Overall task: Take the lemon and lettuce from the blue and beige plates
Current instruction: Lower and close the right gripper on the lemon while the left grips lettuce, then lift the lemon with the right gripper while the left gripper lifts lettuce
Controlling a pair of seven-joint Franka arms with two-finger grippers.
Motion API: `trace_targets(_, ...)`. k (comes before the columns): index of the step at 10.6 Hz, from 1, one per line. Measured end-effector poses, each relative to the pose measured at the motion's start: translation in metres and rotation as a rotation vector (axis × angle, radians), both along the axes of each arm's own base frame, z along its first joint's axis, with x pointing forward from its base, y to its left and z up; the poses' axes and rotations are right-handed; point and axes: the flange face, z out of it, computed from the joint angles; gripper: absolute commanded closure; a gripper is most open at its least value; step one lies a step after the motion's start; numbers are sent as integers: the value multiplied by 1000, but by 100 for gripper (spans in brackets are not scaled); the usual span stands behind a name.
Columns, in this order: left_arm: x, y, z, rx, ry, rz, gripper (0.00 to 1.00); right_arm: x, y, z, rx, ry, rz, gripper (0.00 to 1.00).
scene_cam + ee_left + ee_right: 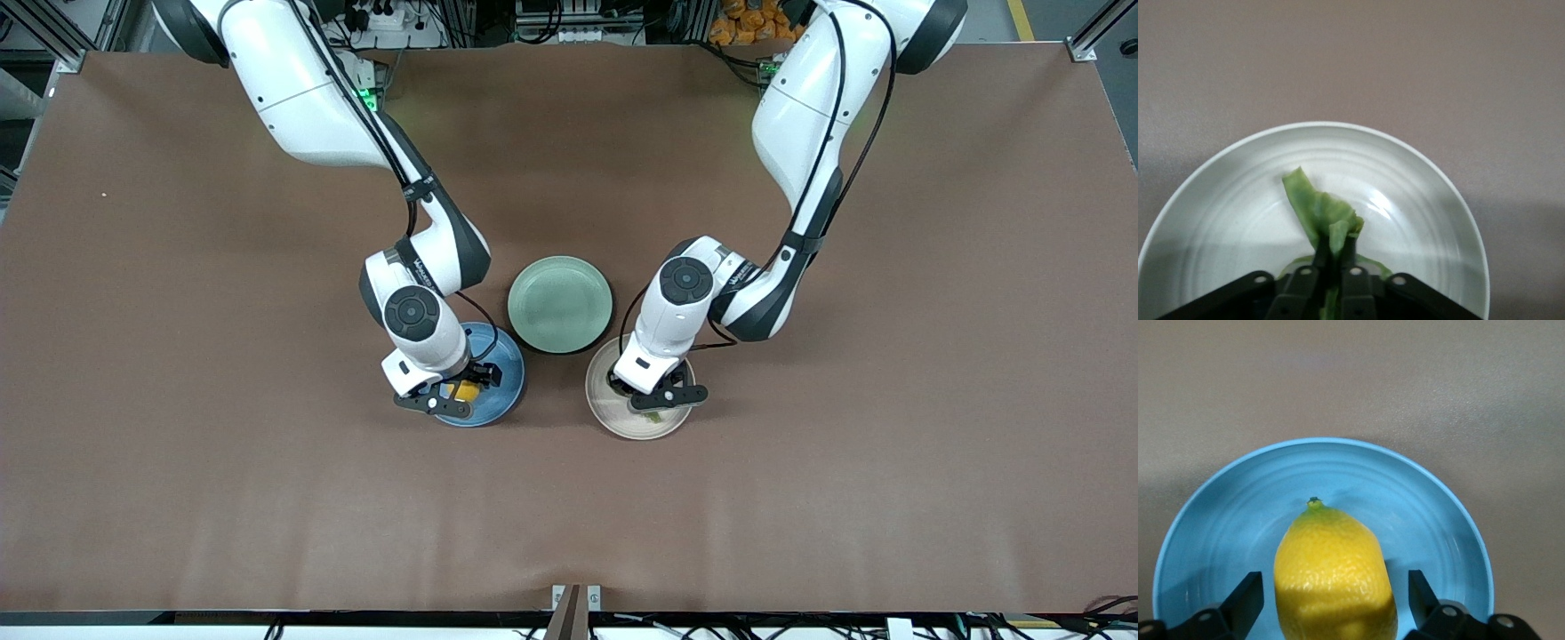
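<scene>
- Down at the right arm's end, the right tool point(456, 397) sits low in the blue plate point(507, 356), its fingers point(1246, 597) spread either side of the lemon point(1335, 577) with a gap showing, not gripping it.
- Between the plates and farther from the front camera, a green plate point(560, 303) rests on the tabletop point(889, 444).
- Toward the left arm's end, the left tool point(660, 404) is down in the beige plate point(1225, 200), fingers pinched tight on the lettuce point(1321, 213).
</scene>
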Motion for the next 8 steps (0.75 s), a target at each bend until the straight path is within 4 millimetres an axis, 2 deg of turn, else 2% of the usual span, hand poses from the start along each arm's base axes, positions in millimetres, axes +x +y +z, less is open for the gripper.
trace_targets(2,2,0,12,6,2,4,100,0,0,0,0,-1,-3,52)
trace_targets(3,2,1,20,20,14,7,100,0,0,0,0,-2,-4,56)
trace_targets(6,-1,6,53,76,63,16,100,3,1,4,5,-11,-7,59)
trace_targets(8,-5,10,73,118,103,24,100,8,1,19,9,-24,-11,59)
